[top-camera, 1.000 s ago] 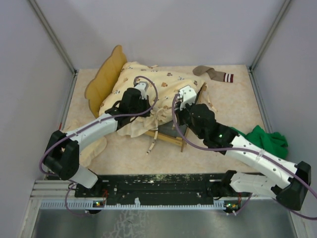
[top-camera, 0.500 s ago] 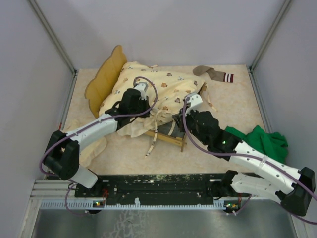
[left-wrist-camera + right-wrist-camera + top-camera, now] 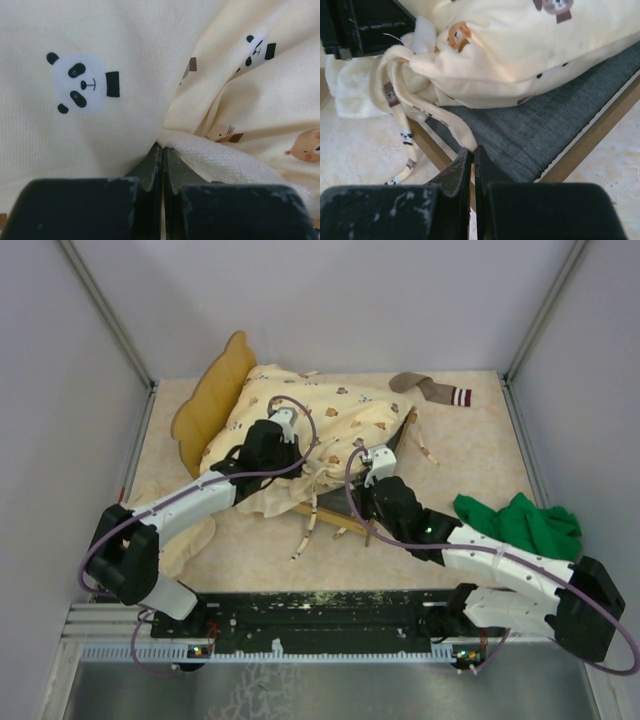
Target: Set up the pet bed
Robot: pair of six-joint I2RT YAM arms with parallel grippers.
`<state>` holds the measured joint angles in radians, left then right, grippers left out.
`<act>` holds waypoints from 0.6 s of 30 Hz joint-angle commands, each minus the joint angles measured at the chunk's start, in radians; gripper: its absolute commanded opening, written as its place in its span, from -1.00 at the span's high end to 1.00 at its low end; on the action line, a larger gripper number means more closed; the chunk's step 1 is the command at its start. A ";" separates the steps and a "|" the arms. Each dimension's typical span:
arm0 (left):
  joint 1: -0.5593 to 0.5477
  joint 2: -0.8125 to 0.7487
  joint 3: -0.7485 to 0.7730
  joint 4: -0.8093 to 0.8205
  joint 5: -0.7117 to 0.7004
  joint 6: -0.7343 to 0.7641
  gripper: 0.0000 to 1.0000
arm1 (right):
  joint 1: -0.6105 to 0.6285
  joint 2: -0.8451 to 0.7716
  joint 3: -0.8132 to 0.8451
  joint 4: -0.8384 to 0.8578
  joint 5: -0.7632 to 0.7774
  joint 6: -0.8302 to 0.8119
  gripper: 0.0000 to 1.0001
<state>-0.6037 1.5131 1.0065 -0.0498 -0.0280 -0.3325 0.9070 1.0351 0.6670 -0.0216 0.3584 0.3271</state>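
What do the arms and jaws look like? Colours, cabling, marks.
Both the left arm and right arm have white link shells with bulky black joints. A purple cable loops loosely along each. The right one shows a small green light. Jaws are black, blocky, tapering to thin tips, with scuffed, chipped paint.

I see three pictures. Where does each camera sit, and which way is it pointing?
Top external: fixed above and behind, looking down at the table; the left arm and right arm show, reaching into the quilt.
Left wrist: on the left arm, looking along the shut left tool into quilt folds at its tips.
Right wrist: on the right arm, looking along the shut right tool at the grey base of the pet bed.
Shared: all show the quilt.
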 commanded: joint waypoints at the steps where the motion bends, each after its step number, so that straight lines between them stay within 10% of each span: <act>1: 0.016 -0.031 -0.024 -0.035 -0.004 0.000 1.00 | 0.004 0.029 -0.009 0.105 0.037 0.034 1.00; 8: 0.016 -0.079 -0.018 -0.054 0.022 -0.010 0.99 | 0.003 0.130 -0.008 0.139 0.068 0.045 1.00; 18: 0.015 -0.258 -0.051 -0.105 0.141 0.000 0.24 | 0.003 0.118 -0.064 0.161 0.009 0.151 1.00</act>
<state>-0.5976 1.3338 0.9939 -0.1368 0.0254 -0.3386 0.9070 1.1790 0.6006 0.0906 0.3901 0.4290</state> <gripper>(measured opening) 0.336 0.014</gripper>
